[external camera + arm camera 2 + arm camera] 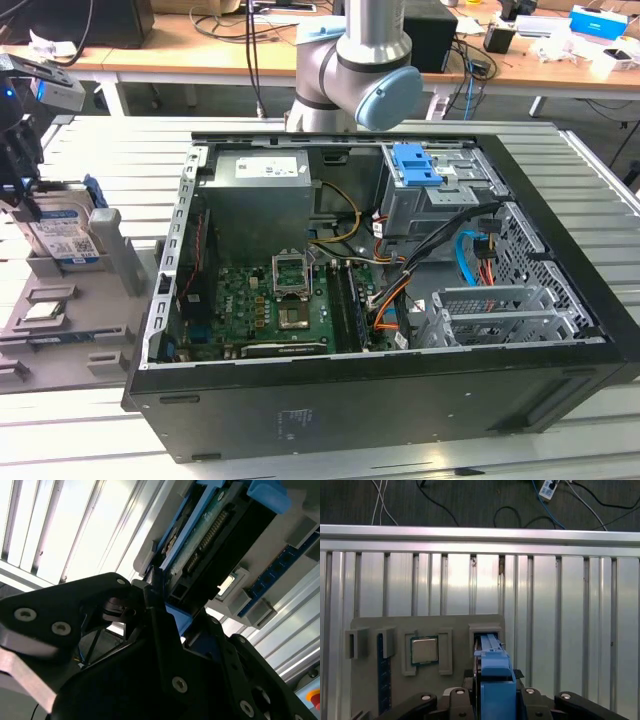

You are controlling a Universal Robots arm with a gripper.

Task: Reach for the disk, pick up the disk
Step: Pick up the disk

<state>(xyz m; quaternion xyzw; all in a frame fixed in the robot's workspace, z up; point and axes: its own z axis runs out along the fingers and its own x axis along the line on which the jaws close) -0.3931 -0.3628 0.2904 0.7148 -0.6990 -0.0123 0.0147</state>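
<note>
Exterior view: I judge the reach done. The gripper (25, 205) is down at the disk (62, 238), which stands on edge in its slot in the grey holder (120, 250) at the exterior view's left, beside the PC case (350, 420). Lift not done, the disk is seated. The first wrist view has the gripper astride the disk's blue rail (492, 675); I can't tell if it's clamped.

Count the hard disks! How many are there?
1. The disk stands on edge in the grey holder at the exterior view's left, outside the computer case, with the gripper at it. More may be hidden in the case's drive cages.
</note>
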